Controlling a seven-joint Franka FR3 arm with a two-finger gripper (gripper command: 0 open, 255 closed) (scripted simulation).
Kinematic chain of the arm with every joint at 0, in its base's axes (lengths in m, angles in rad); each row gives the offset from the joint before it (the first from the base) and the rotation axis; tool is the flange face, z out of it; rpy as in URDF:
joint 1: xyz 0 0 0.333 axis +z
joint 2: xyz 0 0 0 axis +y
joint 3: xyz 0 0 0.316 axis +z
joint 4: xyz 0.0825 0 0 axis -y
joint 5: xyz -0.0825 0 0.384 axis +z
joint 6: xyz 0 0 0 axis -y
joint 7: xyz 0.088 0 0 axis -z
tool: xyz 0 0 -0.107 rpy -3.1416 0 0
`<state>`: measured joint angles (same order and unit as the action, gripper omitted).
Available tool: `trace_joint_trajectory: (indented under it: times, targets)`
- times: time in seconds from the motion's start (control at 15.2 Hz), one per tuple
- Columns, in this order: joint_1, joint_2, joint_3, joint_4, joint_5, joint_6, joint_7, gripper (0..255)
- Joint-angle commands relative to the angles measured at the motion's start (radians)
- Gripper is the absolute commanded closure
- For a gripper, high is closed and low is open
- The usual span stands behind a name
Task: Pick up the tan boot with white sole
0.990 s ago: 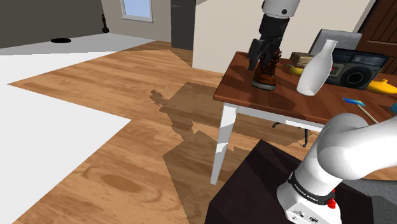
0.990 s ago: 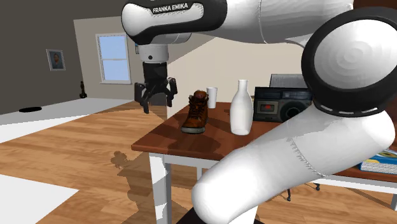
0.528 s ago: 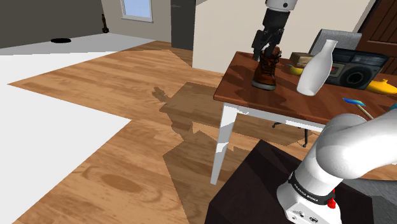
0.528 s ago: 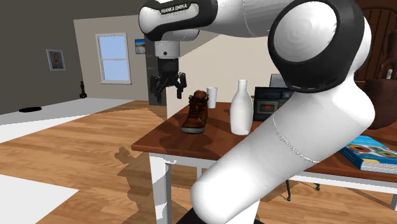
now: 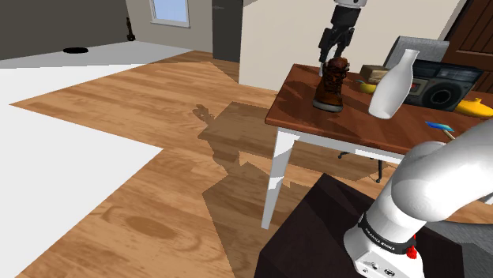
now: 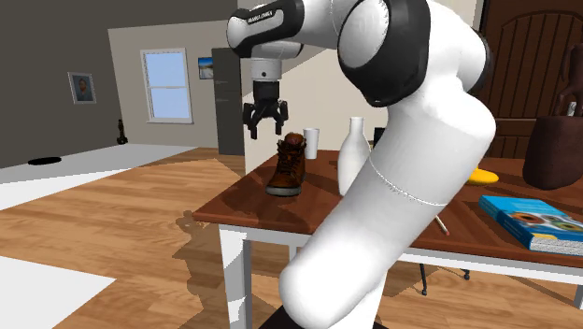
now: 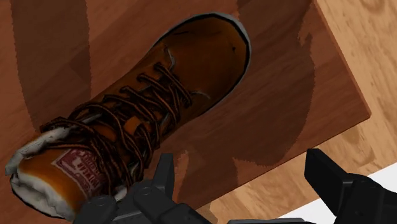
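The boot (image 5: 330,84) is brown leather with dark laces, a pale fleece collar and a thin light sole edge. It stands upright near the table's (image 5: 299,107) front-left corner in the shoulder view. My gripper (image 5: 333,49) hangs open behind it and off to one side. In the second exterior view the gripper (image 6: 265,129) is up and slightly left of the boot (image 6: 288,166). Seen from the wrist, the boot (image 7: 146,121) lies below, its collar beside one finger (image 7: 162,181); bare table wood (image 7: 273,114) lies between my open gripper's (image 7: 248,191) fingers.
A white bottle (image 5: 393,83) stands close to the boot, with a boombox (image 5: 442,85) and a yellow object (image 5: 474,107) behind it. A white cup (image 6: 311,142), a book (image 6: 533,217) and a brown bag (image 6: 558,140) also sit here. The table edge drops to wooden floor (image 7: 375,70).
The gripper has risen and shifted farther back, still off to one side of the boot, moving right in the second exterior view. The fingers stay open. The boot has not moved.
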<state>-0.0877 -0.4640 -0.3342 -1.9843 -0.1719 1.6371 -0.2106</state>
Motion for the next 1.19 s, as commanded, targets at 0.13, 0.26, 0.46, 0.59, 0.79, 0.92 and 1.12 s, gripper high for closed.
trace_joint_trajectory:
  times: [0.13, 0.26, 0.46, 0.59, 0.79, 0.92, 1.12]
  targets:
    - [-0.005, 0.123, -0.084, 0.132, 0.028, -0.008, -0.093, 0]
    - [-0.009, 0.195, -0.128, 0.209, 0.054, -0.017, -0.145, 0]
    - [-0.023, 0.314, -0.197, 0.339, 0.110, -0.040, -0.230, 0]
    - [-0.042, 0.405, -0.242, 0.436, 0.162, -0.063, -0.290, 0]
    - [-0.045, 0.402, -0.240, 0.406, 0.161, -0.036, -0.292, 0]
    - [-0.044, 0.392, -0.238, 0.369, 0.155, -0.007, -0.288, 0]
    - [-0.043, 0.377, -0.235, 0.305, 0.147, 0.044, -0.283, 0]
